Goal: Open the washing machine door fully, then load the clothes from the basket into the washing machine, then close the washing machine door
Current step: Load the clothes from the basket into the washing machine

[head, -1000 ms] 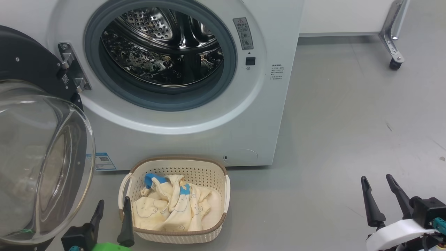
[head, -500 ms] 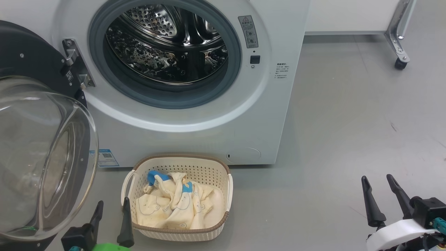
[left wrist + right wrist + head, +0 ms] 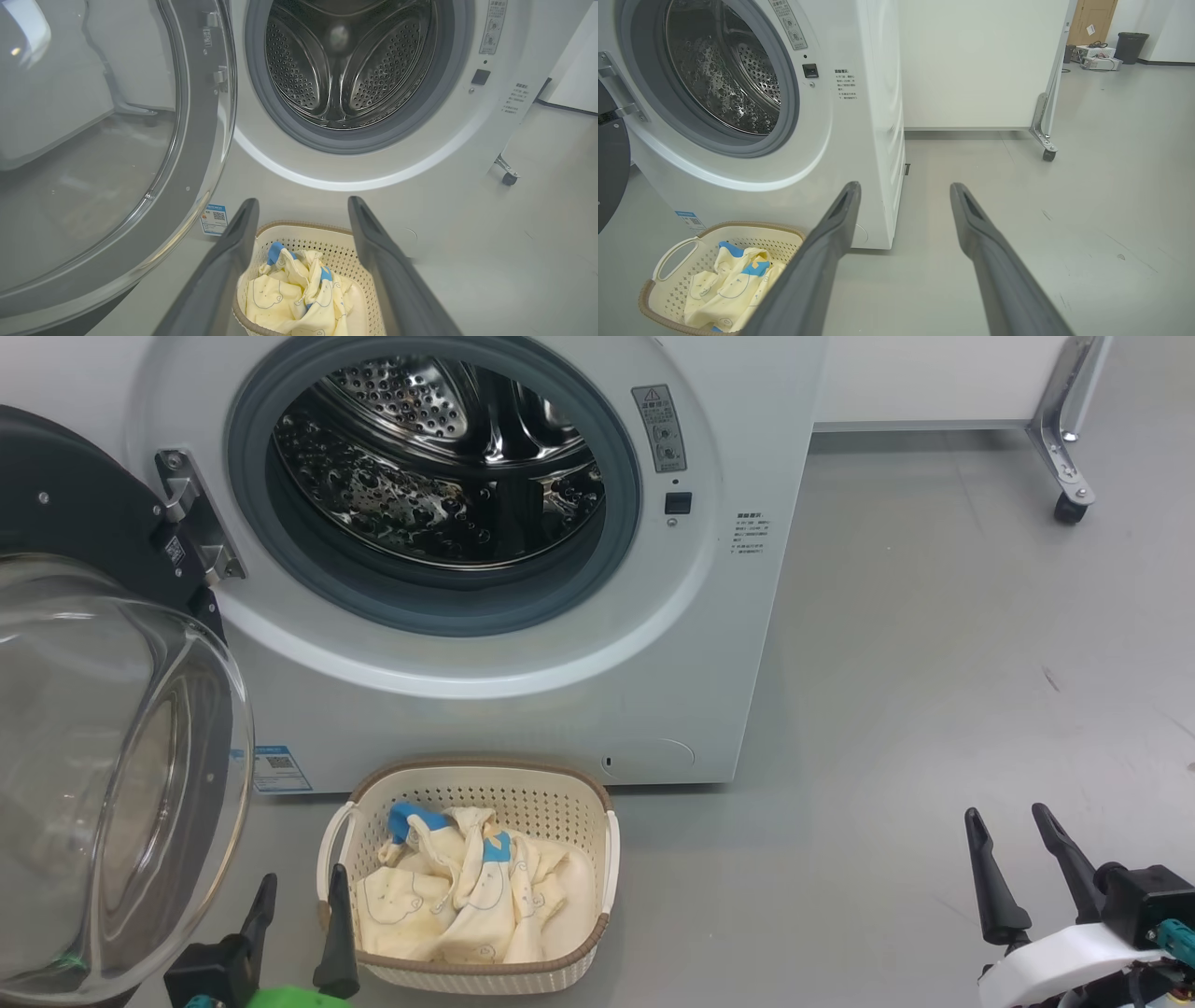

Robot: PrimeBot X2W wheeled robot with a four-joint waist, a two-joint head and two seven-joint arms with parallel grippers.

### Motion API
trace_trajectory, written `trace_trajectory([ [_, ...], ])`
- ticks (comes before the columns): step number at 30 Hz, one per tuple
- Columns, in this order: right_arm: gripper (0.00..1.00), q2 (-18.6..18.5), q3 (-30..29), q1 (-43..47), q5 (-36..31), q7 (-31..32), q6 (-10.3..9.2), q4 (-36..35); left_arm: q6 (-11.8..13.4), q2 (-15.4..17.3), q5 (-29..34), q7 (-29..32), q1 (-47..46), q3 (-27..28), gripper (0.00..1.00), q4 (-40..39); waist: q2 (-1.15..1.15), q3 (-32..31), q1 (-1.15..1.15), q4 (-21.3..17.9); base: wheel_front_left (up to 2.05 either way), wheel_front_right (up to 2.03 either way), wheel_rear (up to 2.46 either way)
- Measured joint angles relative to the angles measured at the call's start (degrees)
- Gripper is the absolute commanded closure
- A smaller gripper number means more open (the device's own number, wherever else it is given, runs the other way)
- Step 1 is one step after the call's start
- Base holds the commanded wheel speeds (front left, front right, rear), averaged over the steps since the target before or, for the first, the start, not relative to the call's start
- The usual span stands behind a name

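The white washing machine (image 3: 579, 709) stands ahead with its steel drum (image 3: 439, 467) bare. The washing machine door (image 3: 103, 756) hangs swung out to the left, glass bowl facing me; in the left wrist view the washing machine door (image 3: 103, 140) fills the left side. On the floor before the machine sits the cream basket (image 3: 560, 775) holding the cream clothes (image 3: 467, 896) with blue trim. My left gripper (image 3: 301, 882) is open high above the floor, short of the basket; through the left gripper (image 3: 303, 205) I see the clothes (image 3: 294, 298). My right gripper (image 3: 1006, 821) is open over bare floor, far right.
A white cabinet on a metal leg with a caster (image 3: 1064, 509) stands at the back right. Grey floor (image 3: 934, 709) stretches to the right of the machine. A blue label sticker (image 3: 278, 767) is low on the machine front. Boxes and a bin (image 3: 1129, 46) stand far off.
The head view has shifted a little right and back, so the whole scene slid. The door and the basket hold their places.
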Motion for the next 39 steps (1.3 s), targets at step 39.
trace_trajectory([
  [39,0.0,0.0,0.0,0.0,0.0,0.0,0.0,0.1,0.0,-0.3,1.0,0.0,-0.1,0.2,0.0,-0.5,0.0,0.1,0.0,-0.2,0.57,-0.57,0.0],
])
